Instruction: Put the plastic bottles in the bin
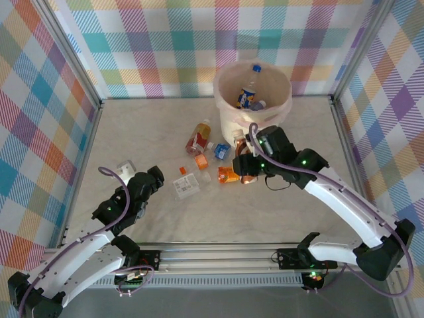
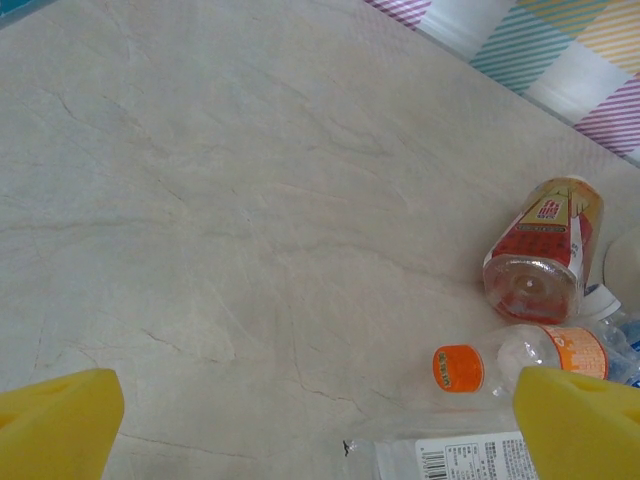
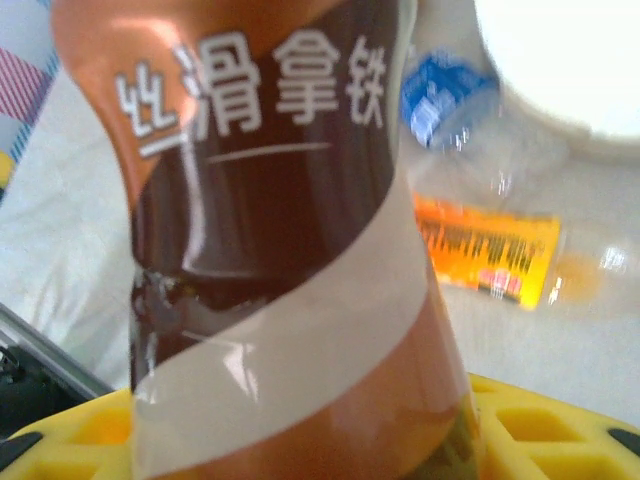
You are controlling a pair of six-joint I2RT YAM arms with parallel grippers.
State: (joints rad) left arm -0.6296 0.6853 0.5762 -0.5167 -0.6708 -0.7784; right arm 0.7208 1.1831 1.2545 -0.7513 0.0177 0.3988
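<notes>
1. A brown-labelled bottle (image 3: 280, 250) with white characters stood close in the middle.
2. Yellow fingers (image 3: 550, 430) clasped its base from both sides.
3. Behind lay a blue-labelled bottle (image 3: 440, 95), an orange-labelled bottle (image 3: 485, 255) and the cream bin (image 3: 570, 70).

The pale marbled bench (image 1: 146, 132) carries a big cream round plastic bin (image 1: 225, 116) at its far side. In front of it lie a red-labelled clear bottle (image 1: 197, 138), a crushed blue-labelled bottle (image 1: 220, 151), an orange-capped clear bottle (image 1: 201, 161), an orange-labelled bottle (image 1: 228, 174) and a flattened clear bottle with a white label (image 1: 186, 186).
</notes>
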